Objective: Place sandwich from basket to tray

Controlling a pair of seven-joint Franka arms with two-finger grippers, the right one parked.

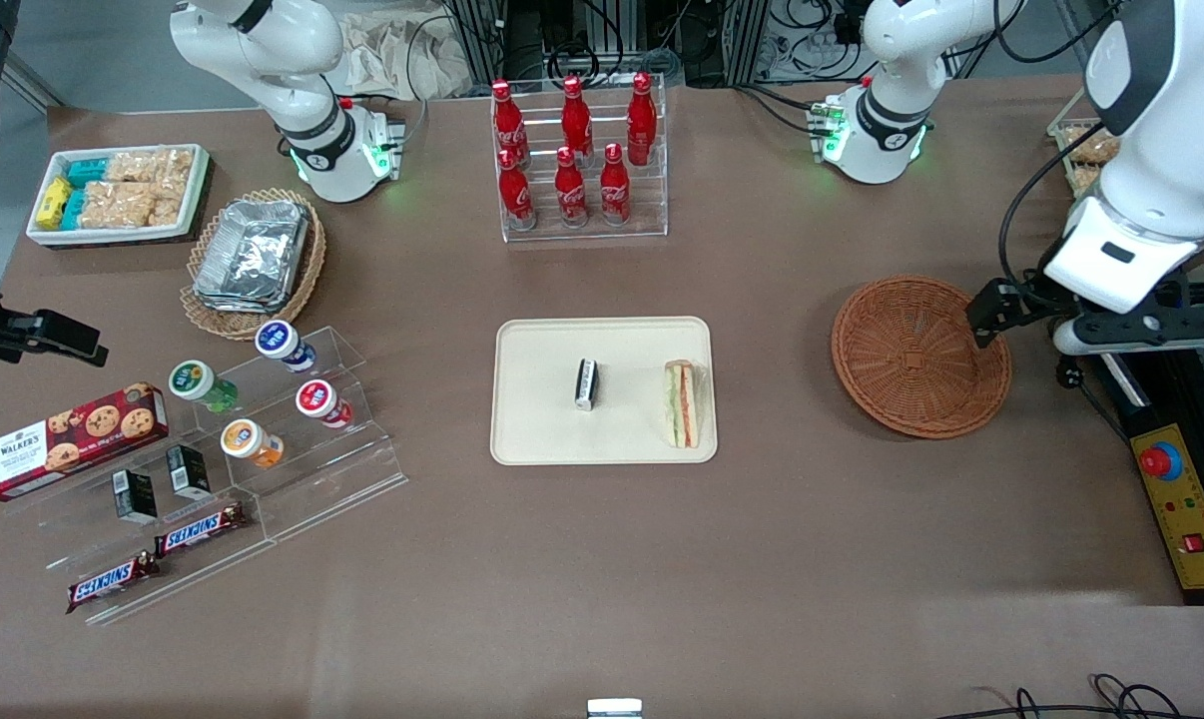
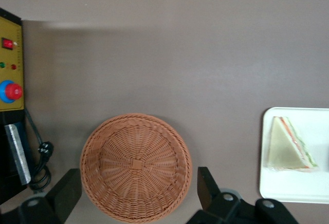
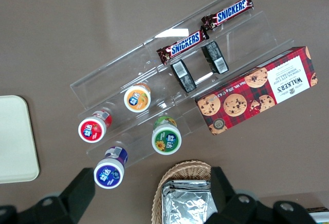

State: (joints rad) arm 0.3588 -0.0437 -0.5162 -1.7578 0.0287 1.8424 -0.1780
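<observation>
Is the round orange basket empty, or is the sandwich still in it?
Empty. The basket shows only bare weave inside; the sandwich lies on the tray. The tool hangs open above the basket.

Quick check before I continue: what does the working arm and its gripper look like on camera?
The left arm is glossy white with dark joint bands and a black cable along it; its base glows green. Its gripper, above the basket edge, has black blocky fingers, open and empty.

Basket [image 2: 135, 163] woven wicker, rough; tray [image 1: 542, 399] smooth matt plastic; gripper [image 2: 136, 196] over basket, jaws matt black.
</observation>
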